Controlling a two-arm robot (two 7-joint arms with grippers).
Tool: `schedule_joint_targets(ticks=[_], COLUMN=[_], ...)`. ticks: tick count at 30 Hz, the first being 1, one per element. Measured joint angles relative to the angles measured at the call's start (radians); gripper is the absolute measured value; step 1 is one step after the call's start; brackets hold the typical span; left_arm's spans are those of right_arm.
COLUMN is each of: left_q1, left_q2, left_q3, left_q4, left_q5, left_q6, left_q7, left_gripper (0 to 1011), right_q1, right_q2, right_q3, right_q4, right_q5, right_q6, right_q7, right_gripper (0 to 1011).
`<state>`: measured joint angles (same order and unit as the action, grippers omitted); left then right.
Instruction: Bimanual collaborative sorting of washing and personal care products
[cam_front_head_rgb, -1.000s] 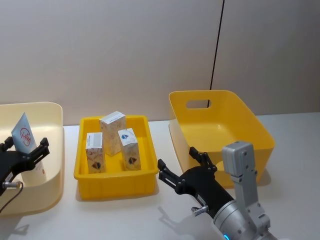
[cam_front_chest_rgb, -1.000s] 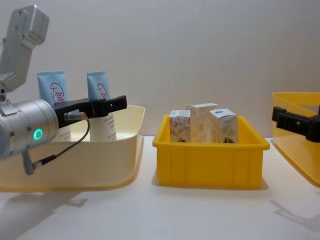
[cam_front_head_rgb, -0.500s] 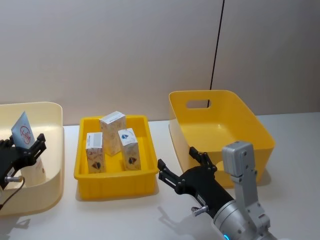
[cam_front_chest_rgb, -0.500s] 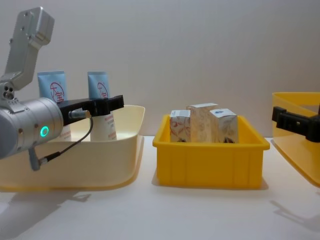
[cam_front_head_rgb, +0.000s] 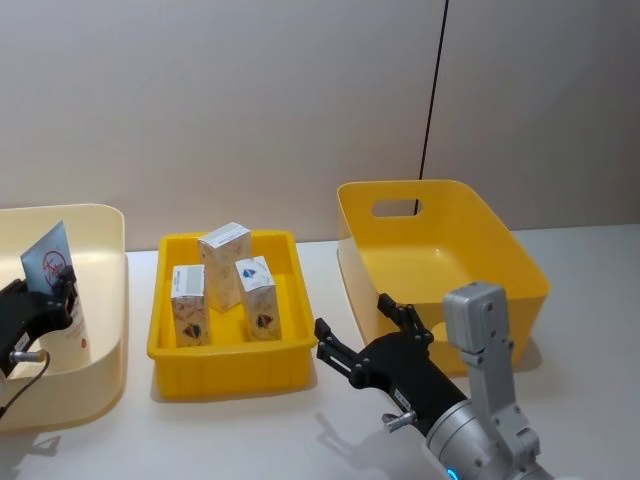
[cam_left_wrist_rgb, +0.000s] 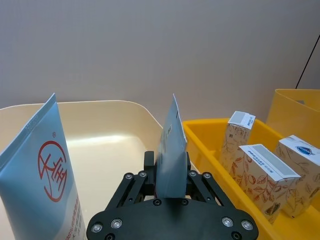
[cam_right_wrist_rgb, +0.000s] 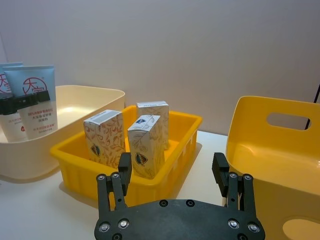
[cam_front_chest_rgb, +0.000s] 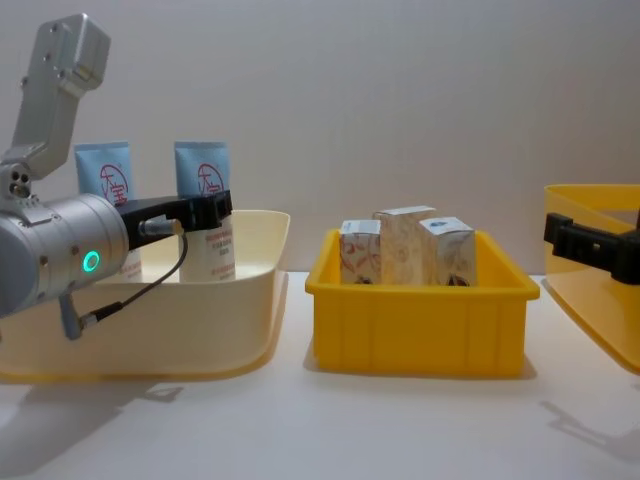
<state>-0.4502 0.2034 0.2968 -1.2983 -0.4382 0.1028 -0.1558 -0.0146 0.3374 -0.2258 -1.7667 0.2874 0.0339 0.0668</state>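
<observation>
The left arm is seen entering from the left edge of the chest view, its silver barrel held roughly level, with a green light lit on it. The left claw is clamped on a pale-blue tube just below the red logo. This tube is held upright with its lower end inside the cream bin at the left of the frame. A second tube is stood upright in the same bin, behind the arm.

The right arm is placed at the lower right of the head view, its grey wrist block upright. The right claw is pointed toward the upper left with its jaws spread apart and nothing between them. It is held above the tabletop, in front of the gap between the yellow tray and the deep yellow bin.

Three cartons are stood upright in the tray at the centre. The tabletop is pale and plain. A beige wall is seen behind it, crossed by a thin dark line running down at the upper right.
</observation>
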Motion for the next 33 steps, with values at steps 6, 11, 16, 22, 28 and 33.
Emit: schedule_joint_targets(ticks=[6, 11, 16, 22, 28, 33], left_q1=[0.006, 0.012, 0.016, 0.018, 0.014, 0.008], left_q2=[0.002, 0.006, 0.013, 0.023, 0.038, 0.046], left_q3=[-0.007, -0.016, -0.029, -0.046, -0.066, -0.072], left_q4=[-0.010, -0.023, -0.042, -0.069, -0.103, -0.124], left_q5=[-0.002, -0.006, -0.011, -0.022, -0.055, -0.085], left_q6=[-0.013, -0.029, -0.055, -0.086, -0.123, -0.139], left_q7=[-0.017, -0.033, -0.054, -0.085, -0.148, -0.197], left_gripper=[238, 227, 229, 227, 227, 227], right_q1=[0.000, 0.000, 0.000, 0.000, 0.000, 0.000], right_q2=[0.000, 0.000, 0.000, 0.000, 0.000, 0.000], right_q3=[0.000, 0.000, 0.000, 0.000, 0.000, 0.000], right_q4=[0.000, 0.000, 0.000, 0.000, 0.000, 0.000], right_q5=[0.000, 0.000, 0.000, 0.000, 0.000, 0.000], right_q6=[0.000, 0.000, 0.000, 0.000, 0.000, 0.000], right_q7=[0.000, 0.000, 0.000, 0.000, 0.000, 0.000], right_gripper=[1001, 1001, 1001, 1001, 1001, 1001])
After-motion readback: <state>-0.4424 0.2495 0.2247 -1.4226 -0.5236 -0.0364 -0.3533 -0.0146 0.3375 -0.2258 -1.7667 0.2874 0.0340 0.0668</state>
